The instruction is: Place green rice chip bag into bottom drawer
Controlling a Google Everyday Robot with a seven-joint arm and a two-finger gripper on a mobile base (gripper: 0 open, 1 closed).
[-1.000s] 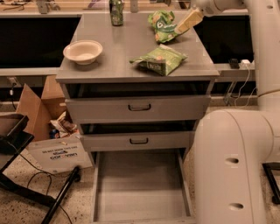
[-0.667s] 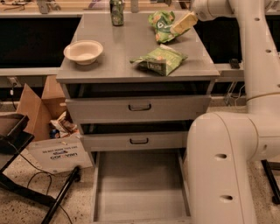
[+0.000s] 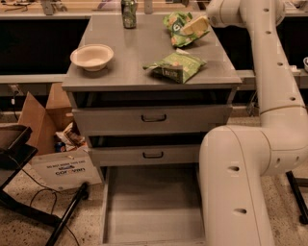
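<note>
The green rice chip bag (image 3: 173,23) is bright green and wrinkly and lies at the back right of the grey cabinet top (image 3: 130,72). My gripper (image 3: 195,25) reaches in from the right and hovers above the bag's right side, covering part of it. The bottom drawer (image 3: 154,206) is pulled out at floor level, showing a flat grey floor with low side walls. My white arm (image 3: 269,96) hides its right edge.
A paler olive-green bag (image 3: 175,66) lies near the front right of the top. A cream bowl (image 3: 92,56) sits at the left and a can (image 3: 128,7) at the back. Two shut drawer fronts (image 3: 153,118) are above. A cardboard box (image 3: 43,115) and a white sign (image 3: 67,169) stand on the floor at the left.
My gripper has moved a little left, above the bright green bag. The arm's elbow has swung further into view at the right. The bags and bowl have not moved.
</note>
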